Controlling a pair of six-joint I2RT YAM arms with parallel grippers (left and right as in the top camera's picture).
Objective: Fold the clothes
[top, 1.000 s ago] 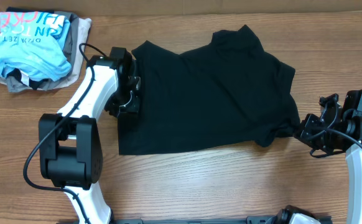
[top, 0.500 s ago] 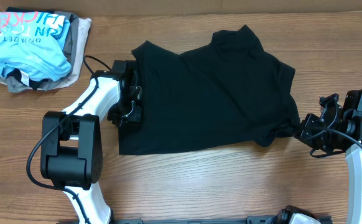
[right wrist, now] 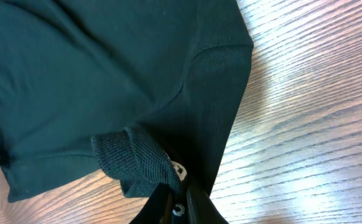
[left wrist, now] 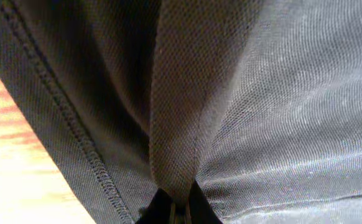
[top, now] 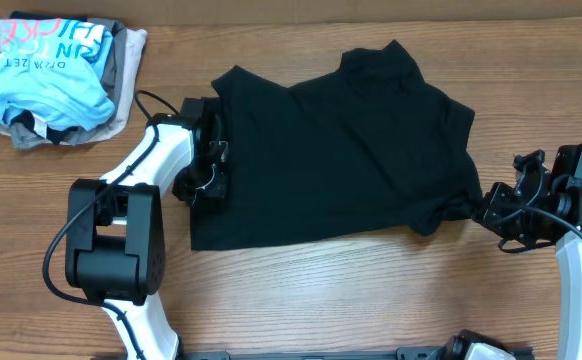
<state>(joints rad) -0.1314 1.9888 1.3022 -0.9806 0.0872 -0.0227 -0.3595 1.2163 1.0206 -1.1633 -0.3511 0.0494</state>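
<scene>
Well, you had the black shirt lying spread near the middle of the wooden table. It was mostly flat, with a few soft creases across its upper part and a bunched corner at its right end. Your left gripper sat low at the shirt's left edge. Its wrist camera showed the fingers closed tight on a raised ridge of the dark knit, with the stitched hem running down beside it and bare wood past that. Your right gripper was at the opposite end, just off the shirt's right edge, its fingers pinched narrow on a rolled-up lump of fabric near the sleeve. From its own camera the rest of the shirt stretched away from the fingers across the wood grain. Well apart from all this, in the table's far left corner, a light blue shirt with pink and white lettering lay crumpled on top of beige and grey garments.
</scene>
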